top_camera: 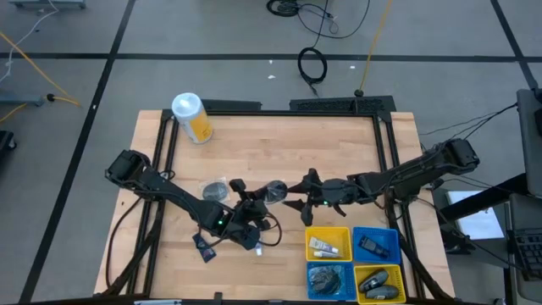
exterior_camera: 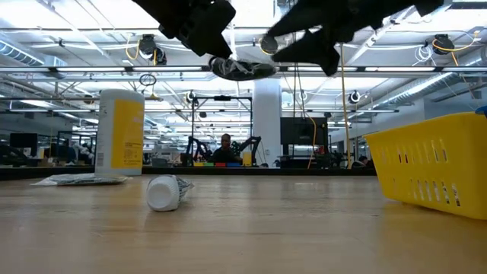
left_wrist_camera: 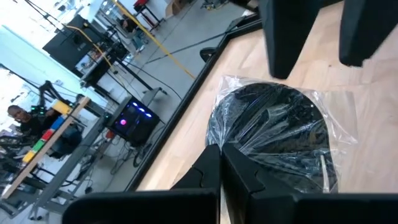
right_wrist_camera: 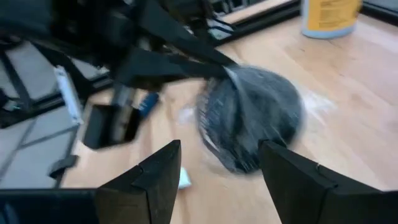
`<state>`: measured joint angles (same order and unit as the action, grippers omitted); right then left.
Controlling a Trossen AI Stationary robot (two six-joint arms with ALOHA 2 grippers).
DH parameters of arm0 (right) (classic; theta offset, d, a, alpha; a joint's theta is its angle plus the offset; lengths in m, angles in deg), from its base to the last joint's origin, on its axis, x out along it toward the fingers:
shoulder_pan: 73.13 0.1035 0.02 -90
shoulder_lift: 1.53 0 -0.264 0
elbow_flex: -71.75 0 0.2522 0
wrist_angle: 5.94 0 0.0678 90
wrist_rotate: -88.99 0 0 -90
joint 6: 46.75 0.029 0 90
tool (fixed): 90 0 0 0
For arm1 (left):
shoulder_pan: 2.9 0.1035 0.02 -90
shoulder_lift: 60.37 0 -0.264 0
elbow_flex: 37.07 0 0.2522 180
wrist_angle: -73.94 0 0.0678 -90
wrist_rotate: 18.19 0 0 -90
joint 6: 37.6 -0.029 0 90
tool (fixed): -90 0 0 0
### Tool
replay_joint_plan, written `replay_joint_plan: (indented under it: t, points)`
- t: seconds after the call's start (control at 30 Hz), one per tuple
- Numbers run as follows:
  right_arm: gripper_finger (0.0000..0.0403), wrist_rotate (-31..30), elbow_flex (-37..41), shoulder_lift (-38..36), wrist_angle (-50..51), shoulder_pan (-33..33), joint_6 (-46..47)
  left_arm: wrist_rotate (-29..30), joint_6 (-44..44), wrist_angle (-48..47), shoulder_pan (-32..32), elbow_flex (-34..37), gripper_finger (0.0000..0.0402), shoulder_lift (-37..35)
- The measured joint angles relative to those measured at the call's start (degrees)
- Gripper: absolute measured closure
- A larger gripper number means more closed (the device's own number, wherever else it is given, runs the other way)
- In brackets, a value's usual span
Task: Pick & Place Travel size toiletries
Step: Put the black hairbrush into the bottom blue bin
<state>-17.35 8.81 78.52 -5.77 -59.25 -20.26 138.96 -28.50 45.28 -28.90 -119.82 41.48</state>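
left claw [top_camera: 269,196]: reaching in high over mid-desk [top_camera: 271,144], fingers pinching together on the plastic wrap of a round grey jar [top_camera: 276,191], holding it in the air. right claw [top_camera: 298,193]: stretching in level from the opposite side, fingers standing apart, facing the jar just beside it. white tube [exterior_camera: 163,192]: lying on the desk.

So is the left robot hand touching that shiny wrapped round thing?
Touching. In the left wrist view, the left gripper is shut, its fingertips pinching the plastic wrap of the round grey jar. The low view shows the jar hanging in the air from it.
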Motion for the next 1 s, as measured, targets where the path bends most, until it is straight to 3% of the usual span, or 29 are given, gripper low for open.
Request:
replay_joint_plan:
  t: [0.2, 0.53, 0.77, 1.0]
  points:
    - [0.0195, -3.5, 5.0, -3.9, -0.9, 0.6, 3.1, 0.6, -0.4, 0.0, -0.1, 0.0, 0.0401, 0.0]
    - [0.0195, -2.3, 15.8, -3.9, -23.6, -1.3, 7.2, 0.1, -4.2, 5.3, -0.2, 0.0, 0.0401, 0.0]
    - [0.0195, 3.0, 16.3, -3.6, -30.2, -2.3, 7.2, -2.4, -9.3, 11.5, -0.2, 0.0, 0.0401, 0.0]
    - [0.0195, 3.1, 16.3, -0.5, -32.9, -2.6, 8.5, -2.8, -10.3, 13.3, 0.1, 0.0, 0.0401, 0.0]
